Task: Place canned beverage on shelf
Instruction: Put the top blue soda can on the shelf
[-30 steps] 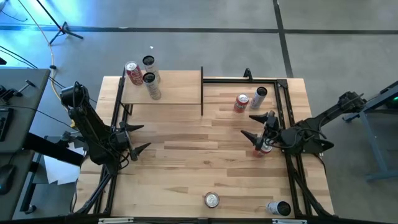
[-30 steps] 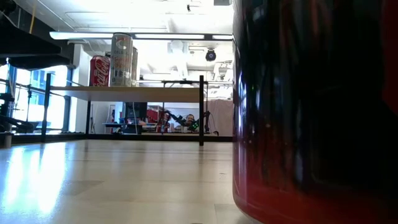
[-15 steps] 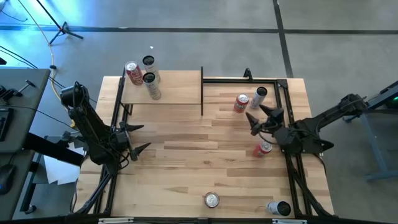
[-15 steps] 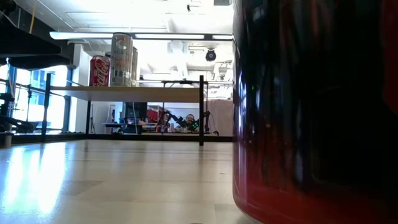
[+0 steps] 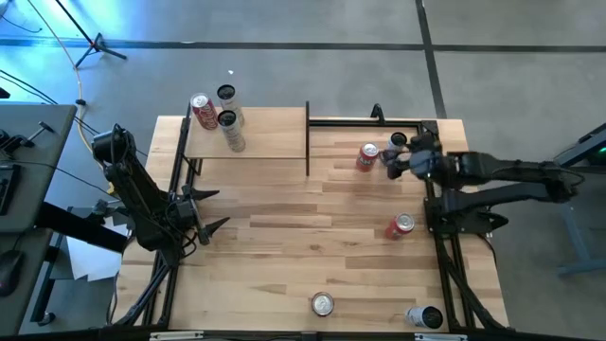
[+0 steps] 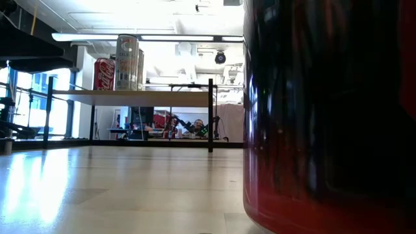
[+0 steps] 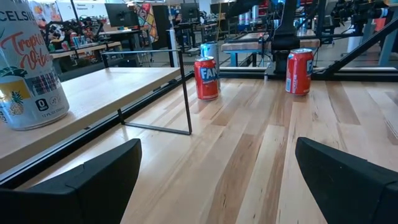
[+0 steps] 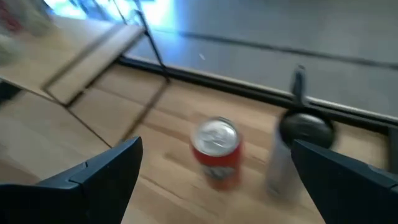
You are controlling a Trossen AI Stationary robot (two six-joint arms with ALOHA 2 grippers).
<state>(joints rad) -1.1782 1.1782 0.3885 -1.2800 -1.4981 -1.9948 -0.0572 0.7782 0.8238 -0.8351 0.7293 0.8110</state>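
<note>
High view: the right gripper (image 5: 398, 159) hangs at the far right of the table, jaws spread wide and holding nothing. A red can (image 5: 367, 156) stands just beside it on the shelf side, and a slim dark-topped can (image 5: 396, 142) stands close by on the far side, partly under the arm. Both are upright, so their long axes run vertically and a level side-on grasp looks right.

The right wrist view puts the 2 cans ahead, between the open fingers (image 8: 93, 174), the red can (image 8: 216, 151) nearer the middle and the slim can (image 8: 292, 146) toward one finger. It is blurred, so I cannot tell which can is the target, though the red one looks likelier.

The shelf (image 5: 275, 142) sits at the far left of the table, well apart from this gripper, with 3 cans already at its far left corner. From the red can, the shelf lies toward the robot's left, past the black post (image 5: 307, 137).

The left gripper (image 5: 210, 210) waits wide open and empty near the left edge, closer to the shelf but well apart from the 2 cans. The right arm is plainly nearer, so I judge the pick is its job.
</note>
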